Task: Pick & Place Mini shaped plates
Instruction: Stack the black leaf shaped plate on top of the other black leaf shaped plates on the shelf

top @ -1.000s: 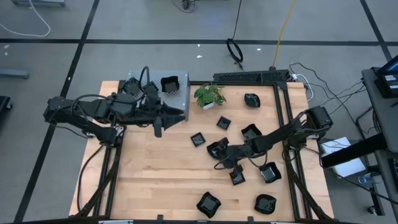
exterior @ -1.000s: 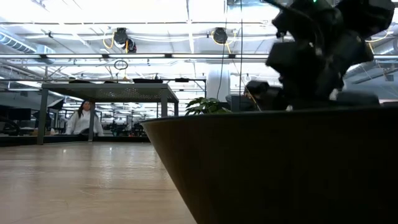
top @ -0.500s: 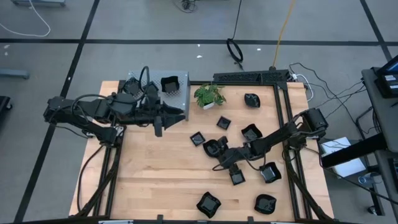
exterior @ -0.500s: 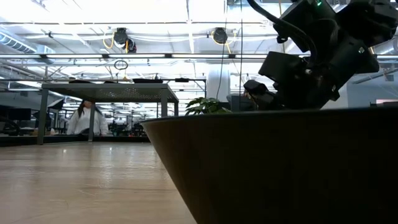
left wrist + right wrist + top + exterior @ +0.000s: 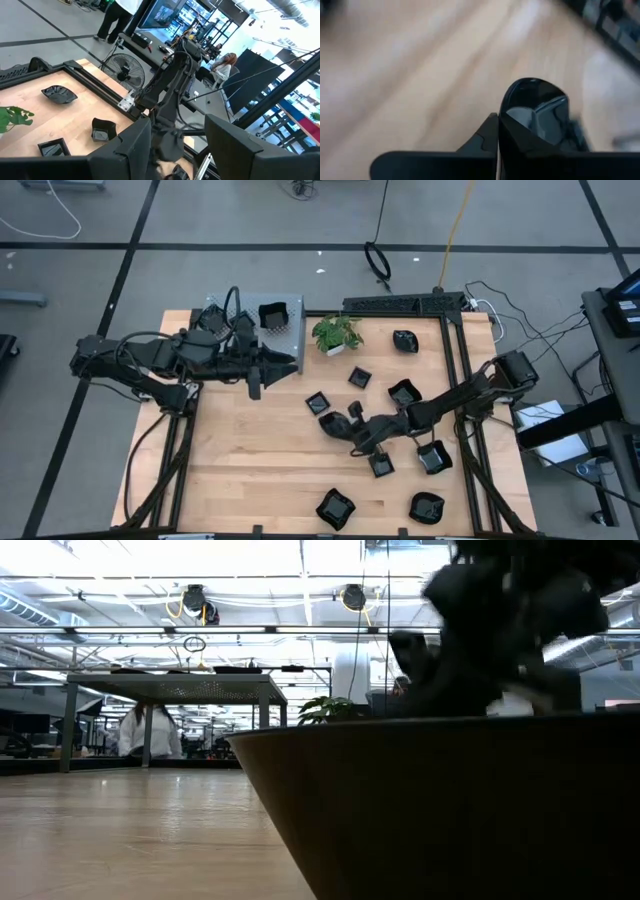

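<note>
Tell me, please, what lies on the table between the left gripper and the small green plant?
Nothing: in the high view only bare wood separates the left gripper from the plant.

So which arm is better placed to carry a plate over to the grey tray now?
The right: its pincer is shut on a plate mid-table. The left pincer hangs empty beside the tray.

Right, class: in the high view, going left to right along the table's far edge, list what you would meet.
Grey stand with black plates on it → green potted plant → lone wavy black plate.
</note>
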Robot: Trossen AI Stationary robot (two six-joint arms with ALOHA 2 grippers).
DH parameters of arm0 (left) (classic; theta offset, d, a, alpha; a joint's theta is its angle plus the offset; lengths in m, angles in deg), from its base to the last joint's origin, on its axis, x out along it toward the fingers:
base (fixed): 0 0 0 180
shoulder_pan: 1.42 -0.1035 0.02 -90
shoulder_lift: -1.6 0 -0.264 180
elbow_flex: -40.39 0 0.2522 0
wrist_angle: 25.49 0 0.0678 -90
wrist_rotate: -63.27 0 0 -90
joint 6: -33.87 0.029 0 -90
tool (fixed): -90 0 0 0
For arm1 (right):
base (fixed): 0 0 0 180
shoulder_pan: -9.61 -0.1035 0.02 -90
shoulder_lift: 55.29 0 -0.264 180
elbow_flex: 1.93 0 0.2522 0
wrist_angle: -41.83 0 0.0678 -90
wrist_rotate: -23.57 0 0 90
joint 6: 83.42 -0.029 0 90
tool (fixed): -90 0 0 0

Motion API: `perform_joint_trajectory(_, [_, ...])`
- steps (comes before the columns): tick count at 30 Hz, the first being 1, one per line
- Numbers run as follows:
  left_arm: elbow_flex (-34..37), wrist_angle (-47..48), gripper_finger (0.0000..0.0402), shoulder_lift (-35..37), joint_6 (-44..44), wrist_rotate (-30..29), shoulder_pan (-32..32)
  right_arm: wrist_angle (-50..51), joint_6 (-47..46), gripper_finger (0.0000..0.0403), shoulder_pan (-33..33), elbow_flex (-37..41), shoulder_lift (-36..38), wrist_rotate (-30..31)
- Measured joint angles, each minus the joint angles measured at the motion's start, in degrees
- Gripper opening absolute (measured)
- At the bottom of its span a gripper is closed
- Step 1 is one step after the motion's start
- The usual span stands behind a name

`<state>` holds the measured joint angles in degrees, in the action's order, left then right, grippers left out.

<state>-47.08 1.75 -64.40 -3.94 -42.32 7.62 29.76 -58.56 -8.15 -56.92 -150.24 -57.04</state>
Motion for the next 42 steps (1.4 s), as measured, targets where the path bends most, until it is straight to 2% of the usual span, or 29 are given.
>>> perform_joint_trajectory(5, [0.0,0.0,0.0191,0.0,0.02,0.0,0.0,-9.7,-1.22,0.0,0.91,-1.25,-2.03,-6.66])
perform_joint_trajectory(8, [0.0,-0.02,0.0191,0.0,0.02,-0.06,0.0,-9.76,-2.08,0.0,1.6,-5.65,-6.96,-9.62])
perform_joint_trajectory(16, [0.0,0.2,0.0191,0.0,0.42,-0.58,0.14,-9.82,-3.18,0.0,2.66,-23.32,-22.08,-10.05])
perform_joint_trajectory(22, [0.0,2.33,0.0191,0.0,0.57,0.39,0.74,-7.82,-8.19,0.0,4.71,-29.29,-27.33,-9.89])
perform_joint_trajectory(26, [0.0,4.57,0.0191,0.02,0.55,0.52,1.86,-6.03,-10.66,0.0002,5.75,-29.36,-27.68,-9.56])
perform_joint_trajectory(30, [0.0,8.52,0.0191,0.02,0.55,0.55,2.85,-4.71,-12.96,0.0022,6.51,-29.36,-27.71,-9.51])
perform_joint_trajectory(36, [0.0,19.18,0.0191,0.02,0.53,0.66,4.4,-4.09,-17.56,0.0086,6.86,-29.32,-26.44,-9.26])
perform_joint_trajectory(39, [0.0,26.14,0.0191,0.02,0.52,0.72,5.46,-2.0,-17.99,0.0118,6.86,-29.33,-23.21,-9.2])
perform_joint_trajectory(42, [0.0,32.94,0.0191,0.02,0.52,0.74,6.54,4.51,-17.53,0.0141,6.83,-29.34,-18.06,-8.06])
